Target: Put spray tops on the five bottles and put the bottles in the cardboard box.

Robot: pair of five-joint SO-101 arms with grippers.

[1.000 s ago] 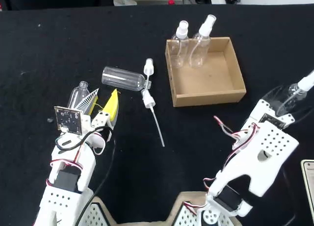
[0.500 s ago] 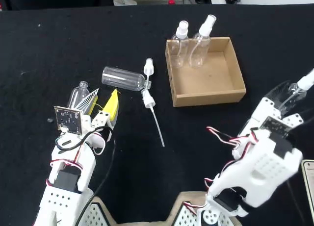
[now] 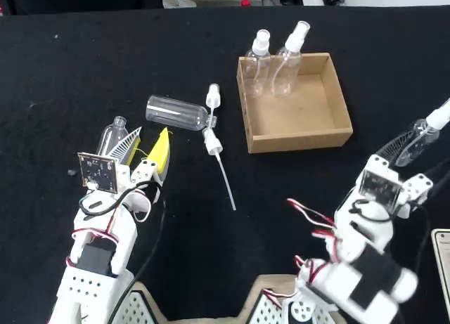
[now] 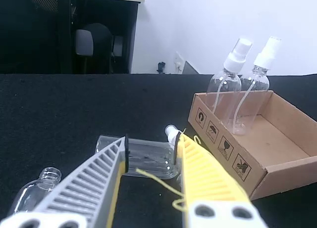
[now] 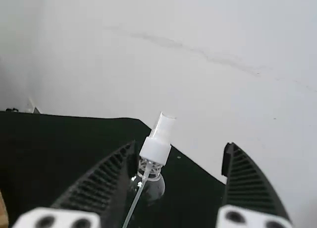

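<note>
Bottles with spray tops, two of them, stood in the cardboard box at upper centre. A third capped bottle sat tilted at the right edge, between the right pincer's spread jaws. Lower left, the left pincer gaped open beside an uncapped bottle.

Black-covered table, white wall behind, dark cabinet at its far edge.

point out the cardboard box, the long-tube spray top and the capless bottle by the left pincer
cardboard box [image 3: 299, 140], high view, front wall
spray top [image 3: 211, 143], high view, white head
capless bottle [image 3: 109, 136], high view, clear body
</note>
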